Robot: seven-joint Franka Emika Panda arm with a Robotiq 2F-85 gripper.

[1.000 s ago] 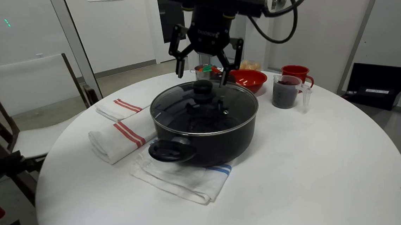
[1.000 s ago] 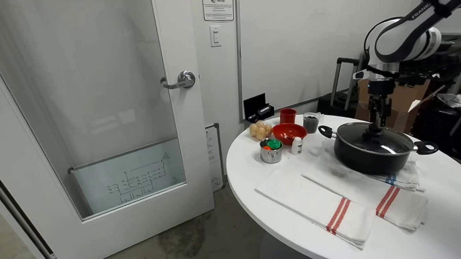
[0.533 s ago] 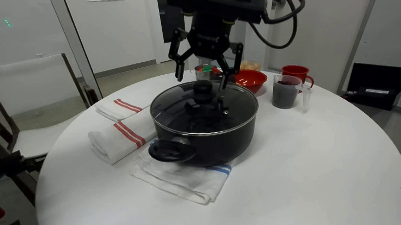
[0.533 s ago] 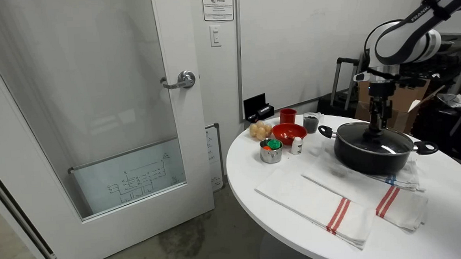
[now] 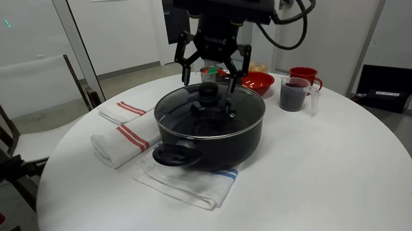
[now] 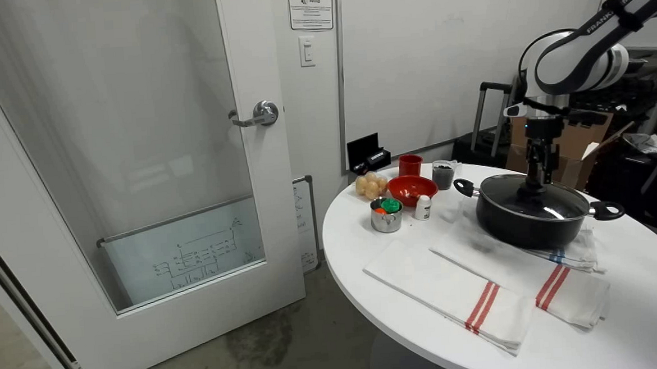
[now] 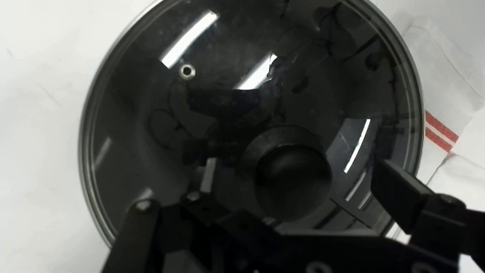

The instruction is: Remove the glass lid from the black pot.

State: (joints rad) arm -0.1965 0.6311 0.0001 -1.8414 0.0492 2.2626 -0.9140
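The glass lid (image 5: 177, 115), clear with a metal rim and black centre knob (image 5: 208, 90), lies on the black pot (image 5: 234, 152). Lid (image 6: 500, 193) and pot (image 6: 519, 233) show in both exterior views. My gripper (image 5: 208, 83) is open and points down just over the lid. In the wrist view, the lid (image 7: 129, 125) fills most of the picture, and the knob (image 7: 293, 184) lies between the spread fingers of the gripper (image 7: 299, 180). There is a gap on each side, and the knob sits nearer the left finger. The pot's inside is dark through the glass.
The pot stands on a folded blue-striped towel (image 5: 190, 183), with red-striped towels (image 5: 124, 142) beside it. Behind are a red bowl (image 5: 257, 82), a metal cup (image 6: 386, 221), a white bottle (image 6: 423, 208), a measuring cup (image 5: 293, 96) and a red mug (image 5: 303, 74).
My gripper has moved slightly down and slightly to the right in an exterior view, with its fingers staying open. The lid, the pot and the other things have not moved.
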